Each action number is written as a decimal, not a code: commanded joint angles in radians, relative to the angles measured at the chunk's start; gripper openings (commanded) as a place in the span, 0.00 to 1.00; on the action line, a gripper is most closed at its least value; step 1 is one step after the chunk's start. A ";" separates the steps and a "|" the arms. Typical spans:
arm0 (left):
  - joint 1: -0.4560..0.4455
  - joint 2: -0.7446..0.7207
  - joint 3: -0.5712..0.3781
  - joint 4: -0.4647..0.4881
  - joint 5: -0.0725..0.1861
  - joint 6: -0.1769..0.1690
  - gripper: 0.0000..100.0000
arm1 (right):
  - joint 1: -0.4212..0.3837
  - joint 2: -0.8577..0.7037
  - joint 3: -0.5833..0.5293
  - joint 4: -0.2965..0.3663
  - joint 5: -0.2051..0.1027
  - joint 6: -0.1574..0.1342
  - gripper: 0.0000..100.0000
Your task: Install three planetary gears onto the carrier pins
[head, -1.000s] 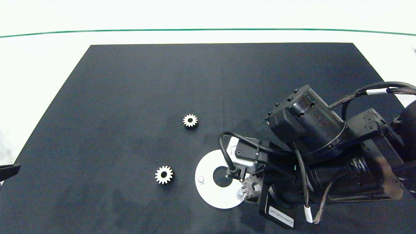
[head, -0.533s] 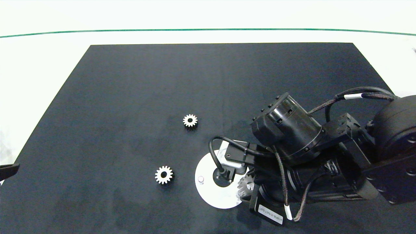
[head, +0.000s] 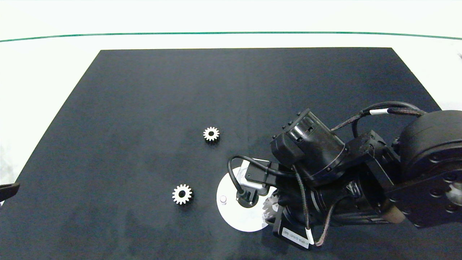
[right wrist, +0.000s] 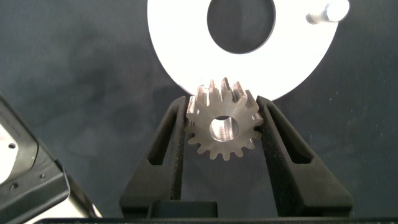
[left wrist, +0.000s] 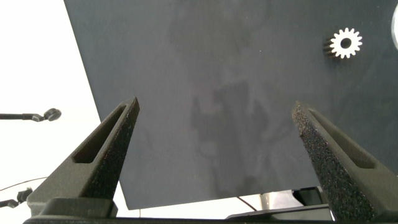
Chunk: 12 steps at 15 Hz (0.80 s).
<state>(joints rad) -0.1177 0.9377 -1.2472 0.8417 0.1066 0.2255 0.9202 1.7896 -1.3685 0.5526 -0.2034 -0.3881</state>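
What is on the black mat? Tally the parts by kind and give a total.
Gears: 3 — two loose on the mat, one held in the right gripper over the disc's edge
White disc: 1
Pins visible on the disc: 1; any others are hidden by the arm
Total: 5

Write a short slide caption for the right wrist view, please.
Right gripper holds a planetary gear over the white disc rim; one carrier pin visible.

Right gripper (right wrist: 222,118) jaws clamped tight; left gripper (left wrist: 217,140) jaws spread wide.
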 commanded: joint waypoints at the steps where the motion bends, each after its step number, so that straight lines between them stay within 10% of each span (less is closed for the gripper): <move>1: 0.001 -0.002 0.000 0.005 0.001 0.001 1.00 | 0.008 0.021 0.000 0.000 -0.001 -0.002 0.28; 12: 0.000 -0.002 0.000 0.011 0.001 0.003 1.00 | 0.014 0.051 0.000 -0.036 0.001 0.000 0.28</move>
<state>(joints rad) -0.1179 0.9355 -1.2472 0.8481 0.1062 0.2270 0.9340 1.8328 -1.3672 0.5138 -0.2011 -0.3857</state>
